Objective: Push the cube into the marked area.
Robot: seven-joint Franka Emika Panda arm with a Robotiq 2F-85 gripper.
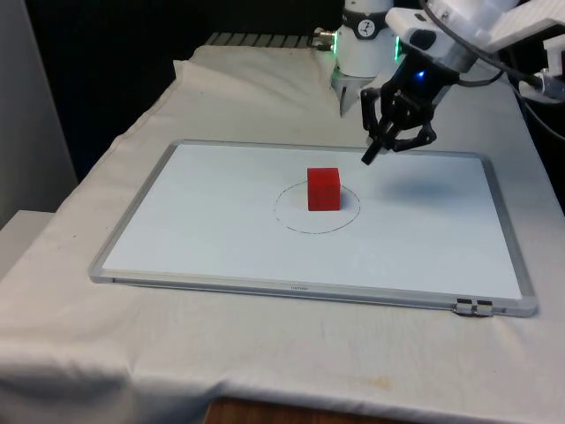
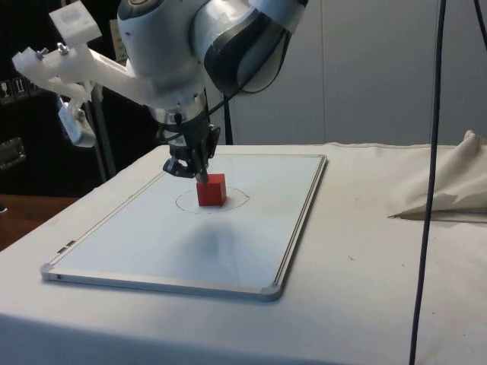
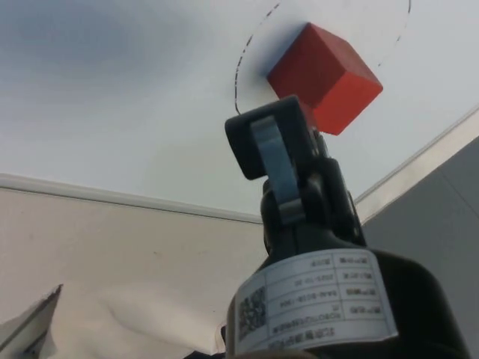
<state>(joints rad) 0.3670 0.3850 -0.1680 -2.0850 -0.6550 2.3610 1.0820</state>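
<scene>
A red cube stands on a white board, inside a thin drawn circle. In the side view the cube sits within the circle near the board's middle. My gripper is shut with nothing in it, tilted, its tip above the board, to the right of the cube in the front view. A small gap separates tip and cube there. From the side my gripper hangs in front of the cube's upper left corner. In the wrist view the fingers are pressed together before the cube.
The board has a grey metal frame and lies on the white tablecloth. A bunched fold of cloth lies beyond the board in the side view, and a black cable hangs in front of it.
</scene>
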